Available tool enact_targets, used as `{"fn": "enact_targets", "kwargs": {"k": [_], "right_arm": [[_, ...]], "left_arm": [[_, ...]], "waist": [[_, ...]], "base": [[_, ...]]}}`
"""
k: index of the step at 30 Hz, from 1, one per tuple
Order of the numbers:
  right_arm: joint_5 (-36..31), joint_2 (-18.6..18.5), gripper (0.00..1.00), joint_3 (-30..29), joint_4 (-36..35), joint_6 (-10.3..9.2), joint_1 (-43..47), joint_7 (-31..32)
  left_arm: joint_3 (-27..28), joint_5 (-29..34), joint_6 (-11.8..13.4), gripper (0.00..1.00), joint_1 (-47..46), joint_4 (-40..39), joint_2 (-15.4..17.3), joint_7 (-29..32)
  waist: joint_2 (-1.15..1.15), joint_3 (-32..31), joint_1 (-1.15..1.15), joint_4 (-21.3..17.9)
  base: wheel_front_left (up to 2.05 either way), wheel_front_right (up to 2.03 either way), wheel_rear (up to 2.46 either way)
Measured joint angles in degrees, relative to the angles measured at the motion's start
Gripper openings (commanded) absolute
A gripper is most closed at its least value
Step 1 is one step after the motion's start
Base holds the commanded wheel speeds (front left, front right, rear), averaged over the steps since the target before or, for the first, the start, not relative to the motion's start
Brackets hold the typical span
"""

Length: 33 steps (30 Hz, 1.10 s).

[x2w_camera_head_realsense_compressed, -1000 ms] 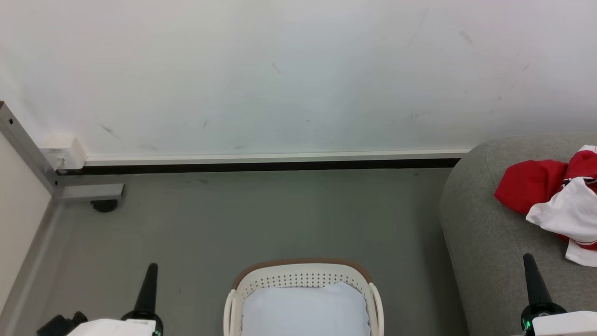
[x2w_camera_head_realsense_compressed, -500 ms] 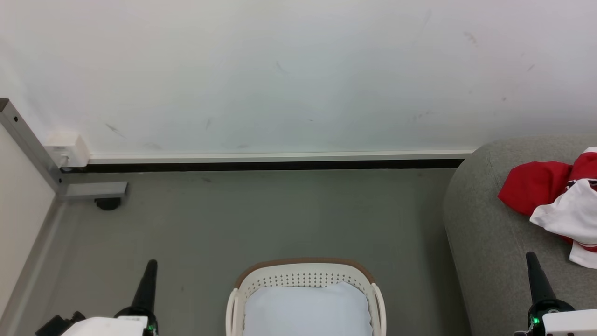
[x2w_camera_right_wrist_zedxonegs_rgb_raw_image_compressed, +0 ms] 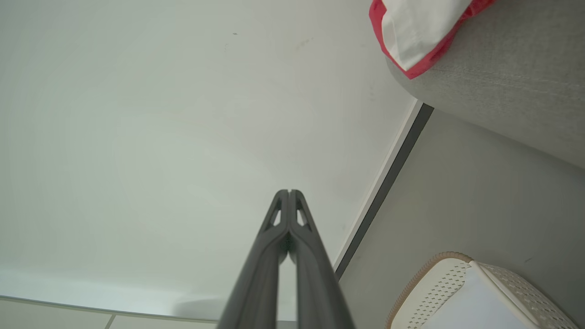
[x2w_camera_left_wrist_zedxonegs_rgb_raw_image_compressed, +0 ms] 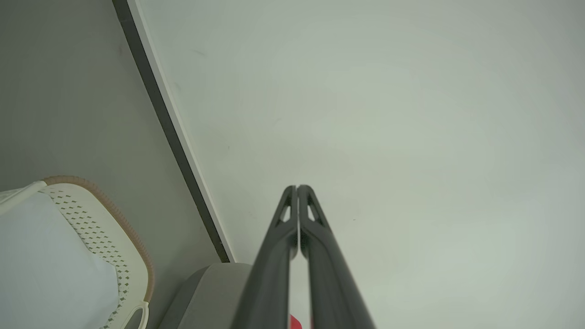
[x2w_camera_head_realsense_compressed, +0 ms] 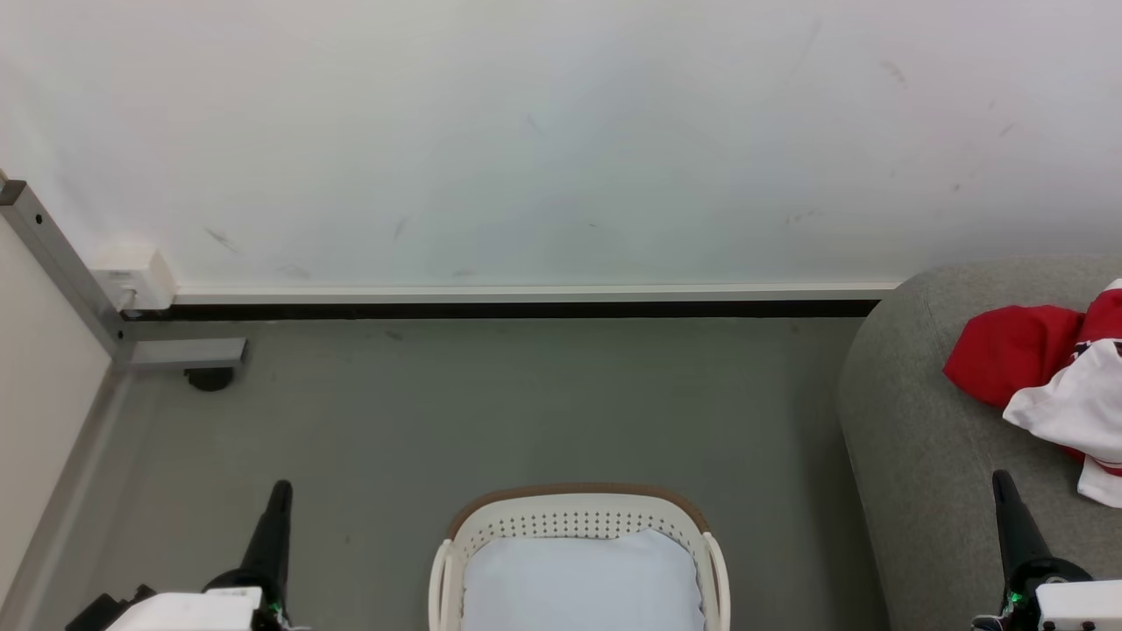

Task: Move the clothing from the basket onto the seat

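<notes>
The clothing [x2w_camera_head_realsense_compressed: 1017, 349], red fabric with white panels, lies bunched on the grey seat [x2w_camera_head_realsense_compressed: 920, 438] at the right edge. The basket [x2w_camera_head_realsense_compressed: 570, 493], white with a brown rim, stands on the floor at the bottom centre and holds just a pale liner cloth [x2w_camera_head_realsense_compressed: 583, 583]. My left gripper [x2w_camera_head_realsense_compressed: 281, 487] is shut and empty, left of the basket above the floor. My right gripper [x2w_camera_head_realsense_compressed: 1002, 478] is shut and empty over the seat's front, below the clothing. In the left wrist view my left gripper [x2w_camera_left_wrist_zedxonegs_rgb_raw_image_compressed: 297, 187] points at the wall, basket [x2w_camera_left_wrist_zedxonegs_rgb_raw_image_compressed: 107, 230] at lower left. The right wrist view shows my right gripper [x2w_camera_right_wrist_zedxonegs_rgb_raw_image_compressed: 289, 192], clothing [x2w_camera_right_wrist_zedxonegs_rgb_raw_image_compressed: 420, 27] and seat [x2w_camera_right_wrist_zedxonegs_rgb_raw_image_compressed: 502, 91].
A white wall [x2w_camera_head_realsense_compressed: 543, 140] with a dark skirting strip [x2w_camera_head_realsense_compressed: 500, 309] runs behind the grey floor [x2w_camera_head_realsense_compressed: 491, 403]. A metal frame post with a foot and caster [x2w_camera_head_realsense_compressed: 188, 359] stands in the left corner beside a pale panel.
The whole head picture has drifted slightly to the right, so the camera has turned a little. Both grippers stay shut; clothing and basket lie as before.
</notes>
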Motion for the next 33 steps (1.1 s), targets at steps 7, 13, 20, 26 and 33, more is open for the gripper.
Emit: {"fn": "enact_targets", "kwargs": {"k": [7, 13, 20, 26, 33], "right_arm": [[2.5, 0.1, 0.00, -0.5, 0.0, 0.00, -0.2, 0.7], [4.7, 0.2, 0.00, -0.8, 0.0, 0.00, -0.3, 1.3], [6.9, 0.2, 0.00, -1.2, 0.0, 0.00, -0.4, 2.0], [8.4, 0.3, 0.00, -1.5, 0.0, 0.00, -0.4, 2.5], [8.4, 0.3, 0.00, -1.5, 0.0, 0.00, -0.4, 2.5]], "left_arm": [[0.3, -2.8, 0.0, 0.00, -0.2, 0.0, 0.0, 0.9], [0.5, -4.9, 0.0, 0.00, -0.4, -0.1, 0.0, 1.5], [0.7, -7.8, -0.2, 0.00, -0.6, -0.2, 0.1, 2.1], [0.9, -8.9, -0.2, 0.00, -0.7, -0.2, 0.1, 2.5], [0.9, -8.9, -0.2, 0.00, -0.7, -0.2, 0.1, 2.5]], "waist": [[0.00, 0.0, 0.00, 0.3], [0.00, 0.1, 0.00, 0.5], [0.00, 0.1, 0.00, 0.8], [0.00, 0.1, 0.00, 0.9], [0.00, 0.1, 0.00, 0.9]], "base": [[0.00, 0.00, 0.00], [0.00, 0.00, 0.00], [0.00, 0.00, 0.00], [0.00, 0.00, 0.00], [0.00, 0.00, 0.00]]}}
